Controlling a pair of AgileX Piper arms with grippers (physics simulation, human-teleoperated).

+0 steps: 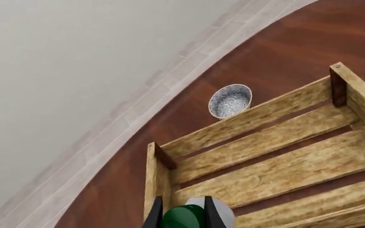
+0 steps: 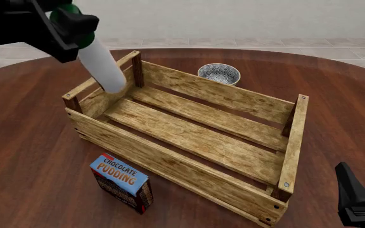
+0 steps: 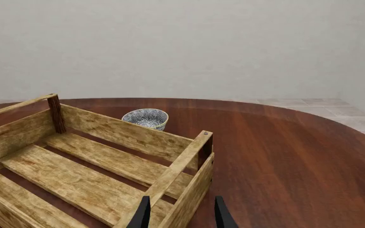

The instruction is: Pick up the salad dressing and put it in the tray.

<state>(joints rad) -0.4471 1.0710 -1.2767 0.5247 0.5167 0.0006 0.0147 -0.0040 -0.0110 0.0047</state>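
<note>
salad dressing (image 2: 103, 66) in left fingers (image 2: 74, 26) over tray (image 2: 169, 156); "chocolate pudding" box (image 2: 122, 183) nearby

Bottle (image 2: 103, 66): showing pale whitish-grey, green cap. Tray (image 2: 189, 137): light wooden slats, grain mottling yellow-tan; corner posts showing dark brown. Bowl (image 2: 219, 73): carrying a fine grey-white speckled pattern. Box (image 2: 122, 183): showing blue top, dark and orange lettering, dark sides. Counter (image 2: 24, 142): showing reddish-brown wood. Both tools, left (image 2: 68, 26) and right (image 2: 360, 199): showing black.

Front view looks down the table; both wrist views share the tray (image 2: 189, 124) and bowl (image 3: 146, 118).
</note>
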